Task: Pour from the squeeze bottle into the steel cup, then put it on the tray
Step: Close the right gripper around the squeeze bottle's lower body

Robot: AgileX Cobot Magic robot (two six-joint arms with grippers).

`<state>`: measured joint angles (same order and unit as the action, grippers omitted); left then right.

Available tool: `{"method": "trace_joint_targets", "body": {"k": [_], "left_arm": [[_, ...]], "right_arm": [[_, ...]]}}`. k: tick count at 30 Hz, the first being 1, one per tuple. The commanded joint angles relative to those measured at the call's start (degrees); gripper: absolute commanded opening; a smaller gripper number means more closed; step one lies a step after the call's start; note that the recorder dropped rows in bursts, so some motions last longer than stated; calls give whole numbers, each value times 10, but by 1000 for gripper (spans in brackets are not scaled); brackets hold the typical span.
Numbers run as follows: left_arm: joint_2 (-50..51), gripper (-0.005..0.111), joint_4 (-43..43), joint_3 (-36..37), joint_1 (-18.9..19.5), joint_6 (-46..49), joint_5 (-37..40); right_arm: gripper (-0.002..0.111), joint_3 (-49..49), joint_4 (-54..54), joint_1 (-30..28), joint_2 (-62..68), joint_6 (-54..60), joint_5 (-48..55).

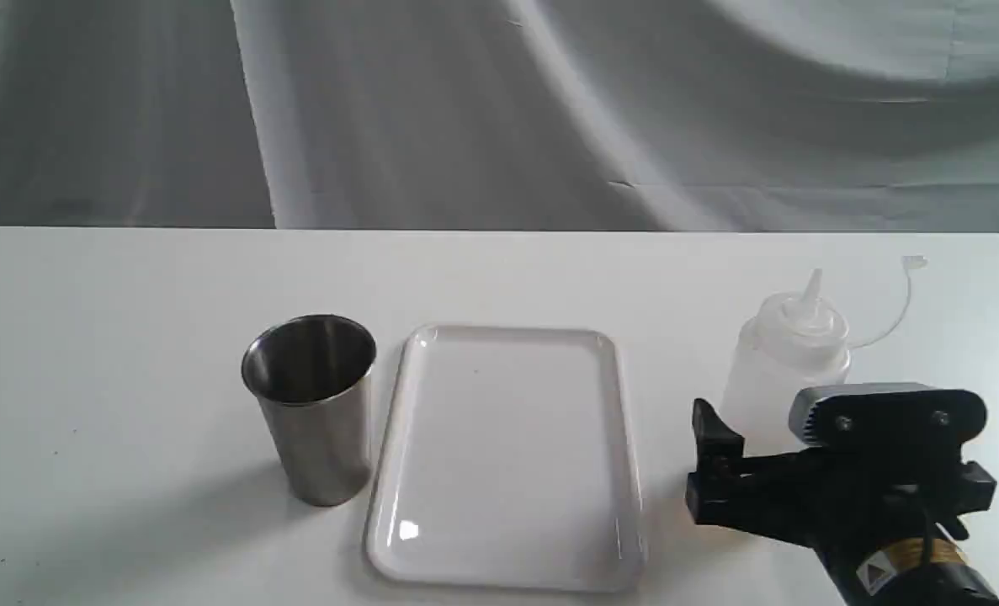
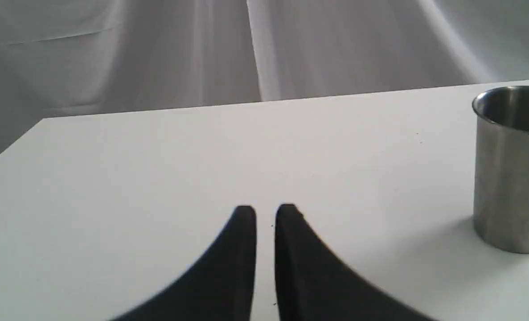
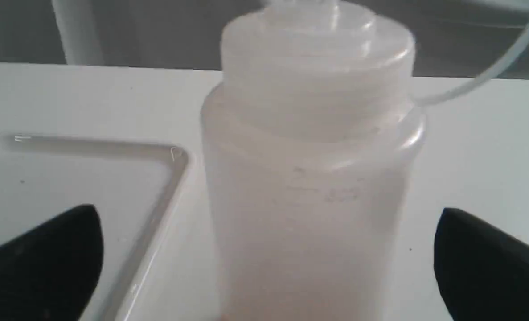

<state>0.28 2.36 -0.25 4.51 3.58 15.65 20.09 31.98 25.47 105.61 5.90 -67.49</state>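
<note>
While the left gripper [image 2: 265, 214] sits pinched together and empty near the steel cup [image 1: 318, 421], the right gripper [image 3: 268, 216] spreads wide around the upright squeeze bottle [image 1: 789, 362], which stands on the table [image 1: 129, 337] beside the tray [image 1: 507, 330].

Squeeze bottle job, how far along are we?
Nothing looks done: the squeeze bottle stands upright on the table, and the steel cup sits beside the bare tray. In hand: the right hand, open, straddles the bottle without gripping it. Remaining: grip, pour, place on the tray.
</note>
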Motion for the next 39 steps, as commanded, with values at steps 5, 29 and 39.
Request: {"method": "trace_joint_targets", "body": {"k": [5,29,39], "left_arm": [[-3,8,1,3,-1,-1,-4],[-3,8,1,3,-1,-1,-4],[-3,8,1,3,-1,-1,-4]], "right_arm": [[105,7,10,-4,76,-3,-25],[105,78,-12,-51,128,-8,-25],[105,81,-57,-70,160,-8,-25]]}}
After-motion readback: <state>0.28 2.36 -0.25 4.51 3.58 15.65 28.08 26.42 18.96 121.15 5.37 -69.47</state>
